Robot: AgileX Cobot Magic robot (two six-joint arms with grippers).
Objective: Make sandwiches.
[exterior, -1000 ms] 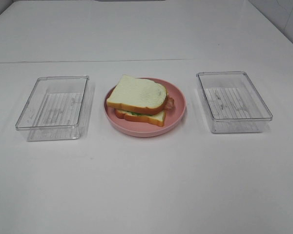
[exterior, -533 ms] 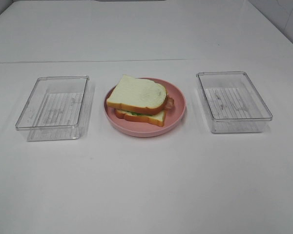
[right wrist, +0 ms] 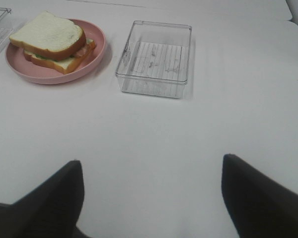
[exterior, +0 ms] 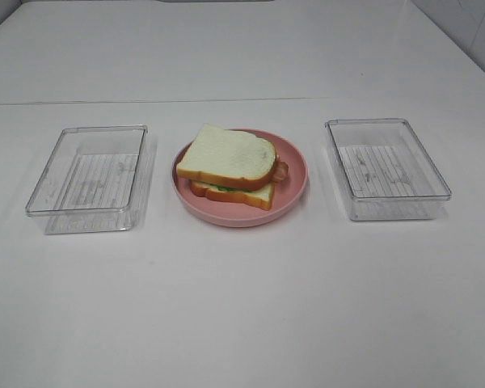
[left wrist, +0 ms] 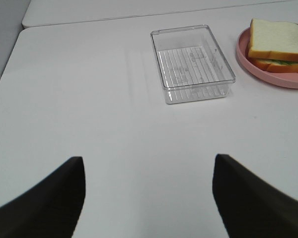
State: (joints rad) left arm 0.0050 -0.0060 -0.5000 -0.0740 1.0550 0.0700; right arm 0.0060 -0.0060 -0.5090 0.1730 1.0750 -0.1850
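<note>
The sandwich [exterior: 230, 166] is a stack of two white bread slices with orange-brown crust, with green lettuce and a reddish bacon end showing between them. It sits on a round pink plate [exterior: 295, 182] at the table's middle. It also shows in the left wrist view [left wrist: 278, 47] and the right wrist view [right wrist: 52, 42]. No cheese shows. My left gripper [left wrist: 146, 198] is open, empty and far from the sandwich. My right gripper [right wrist: 151, 198] is open and empty too. Neither gripper shows in the exterior high view.
A clear plastic tray [exterior: 89, 178] stands left of the plate and another clear tray [exterior: 386, 168] right of it; nothing lies in either. They also show in the left wrist view [left wrist: 192, 63] and the right wrist view [right wrist: 155, 58]. The table is white.
</note>
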